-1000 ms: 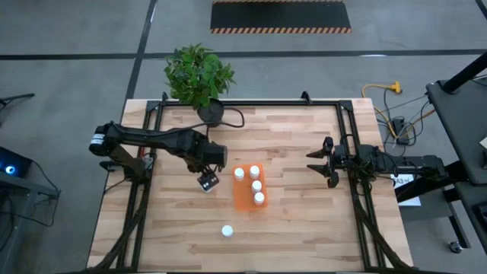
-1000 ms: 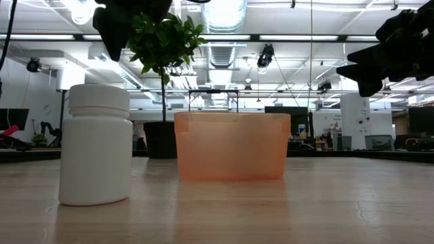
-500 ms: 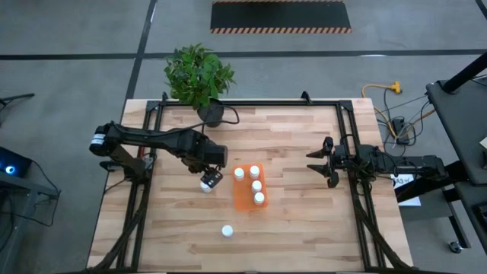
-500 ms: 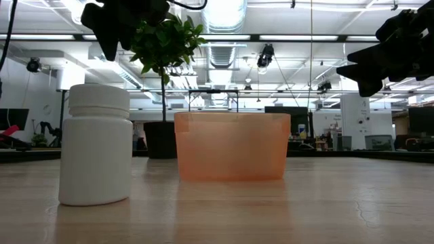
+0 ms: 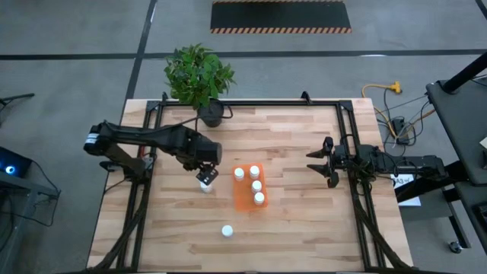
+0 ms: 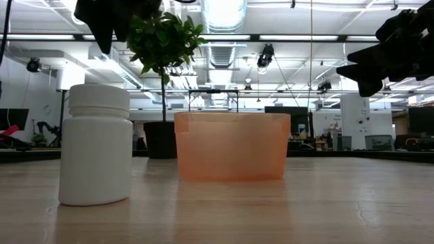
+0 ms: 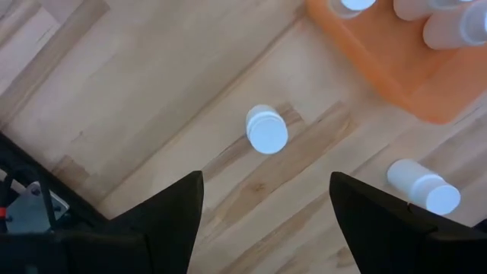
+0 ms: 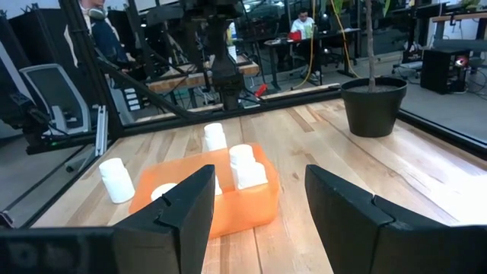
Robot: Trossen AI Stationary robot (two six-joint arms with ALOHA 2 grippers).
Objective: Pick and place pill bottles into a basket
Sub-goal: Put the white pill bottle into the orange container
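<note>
Basket (image 5: 248, 186) sits mid-bench (image 5: 297, 221), holding four upright pill bottles (image 5: 253, 185). Left gripper (image 5: 205, 177) hovers just left of basket, jaws wide open and empty, directly over a standing bottle (image 7: 266, 129). Another bottle (image 5: 227, 230) stands well in front of basket. Right gripper (image 5: 319, 162) waits well right of basket, jaws partly open, empty.

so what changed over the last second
The left gripper, open, barely moved, only turning slightly over a loose pill bottle. It took hold of nothing. The right gripper, the four bottles in the basket and the front bottle stayed put.
</note>
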